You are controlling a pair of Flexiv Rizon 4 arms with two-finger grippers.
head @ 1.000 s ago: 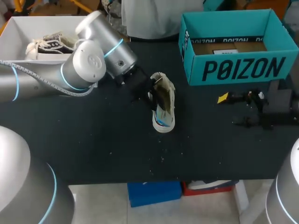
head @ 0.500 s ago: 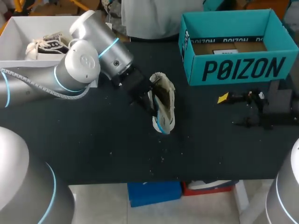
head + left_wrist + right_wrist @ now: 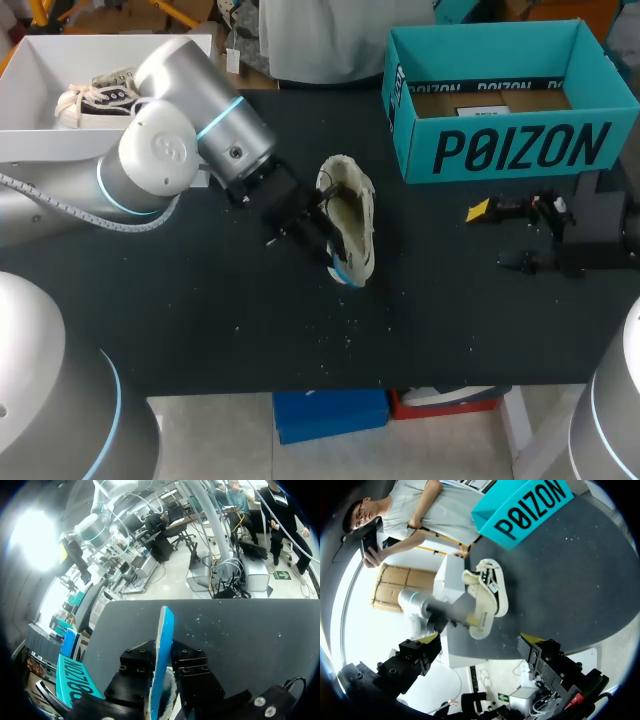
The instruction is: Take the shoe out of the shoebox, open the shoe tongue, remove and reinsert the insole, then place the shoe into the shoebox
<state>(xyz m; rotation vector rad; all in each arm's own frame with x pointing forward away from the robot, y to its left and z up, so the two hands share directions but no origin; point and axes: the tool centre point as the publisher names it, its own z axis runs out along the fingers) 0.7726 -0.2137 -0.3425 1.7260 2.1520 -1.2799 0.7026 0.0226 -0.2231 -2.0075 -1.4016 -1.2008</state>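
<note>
The work is at the insole step. The shoe (image 3: 352, 215) stands upright on its sole near the middle of the table (image 3: 200, 310), out of the shoebox (image 3: 500, 150), which stands open at about 2 o'clock from it. The left gripper (image 3: 315, 222) comes in from 9 o'clock of the shoe and reaches into its opening. Its wrist view shows both fingers pressed against the two faces of the blue-edged insole (image 3: 163, 640), which stands on edge between them, so the gripper is clamped on the insole.

A strip of blue shows at the end of the shoe nearest the camera, so the insole looks only partly seated (whether it is on its way out or back in, I cannot tell).

The right gripper (image 3: 500, 238) sits well apart at 3 o'clock of the shoe, fingers spread wide and holding nothing.

The next move, as I judge it, calls for a steady pull or push along the length of the shoe. The right gripper could usefully pin the shoe, since nothing else holds it against sliding.
</note>
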